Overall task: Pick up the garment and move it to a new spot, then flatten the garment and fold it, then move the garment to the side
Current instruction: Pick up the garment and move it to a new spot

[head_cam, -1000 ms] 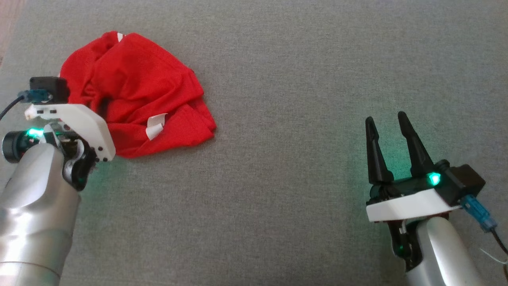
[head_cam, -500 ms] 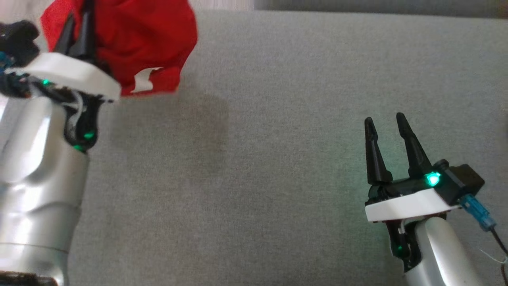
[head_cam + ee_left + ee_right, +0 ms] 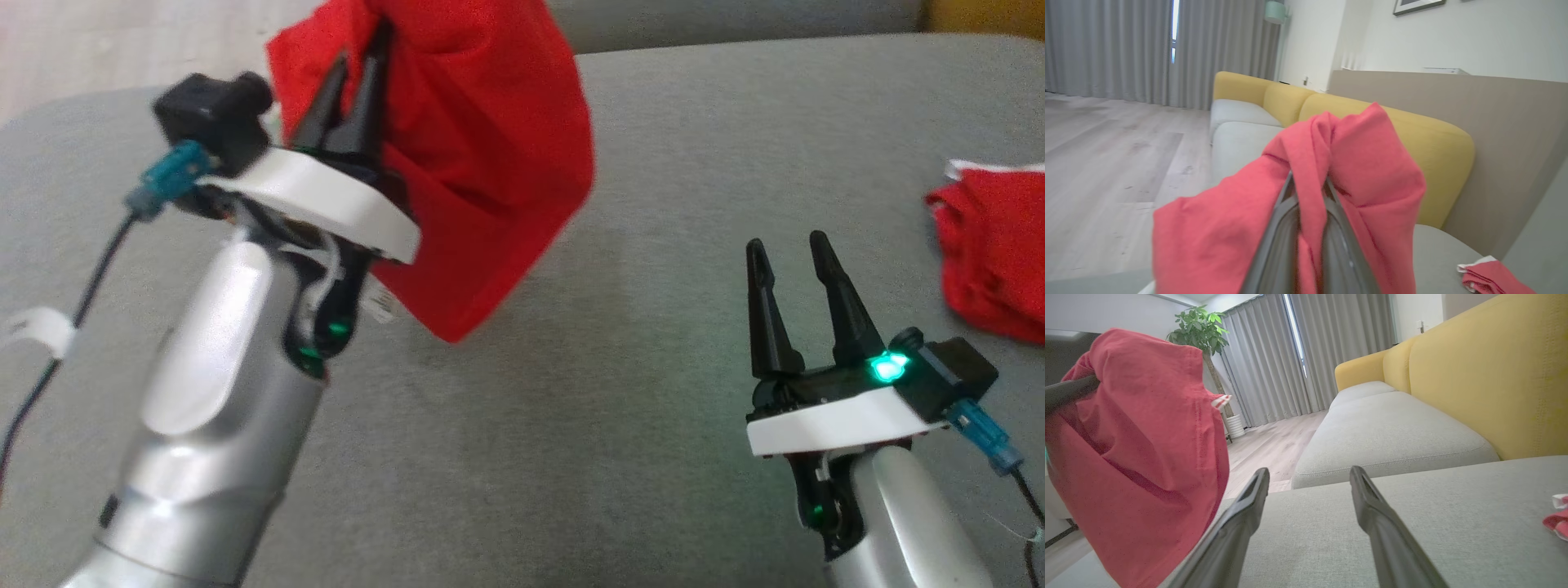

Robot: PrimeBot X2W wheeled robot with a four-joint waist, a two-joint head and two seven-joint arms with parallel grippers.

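Left claw (image 3: 363, 49) is pinching the red cloth (image 3: 490, 163) and holding it up over the gray cushion (image 3: 571, 425). Right claw (image 3: 786, 242) is sitting wide open, empty.

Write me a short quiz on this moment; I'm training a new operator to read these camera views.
1. True or false: the left gripper is shut on the red garment.
2. The right gripper is: A) open and empty, B) shut on cloth, C) holding a cable.
3. Fill in: a second red cloth lies on the grey cushion toward the robot's ____.
Key: 1 true; 2 A; 3 right.
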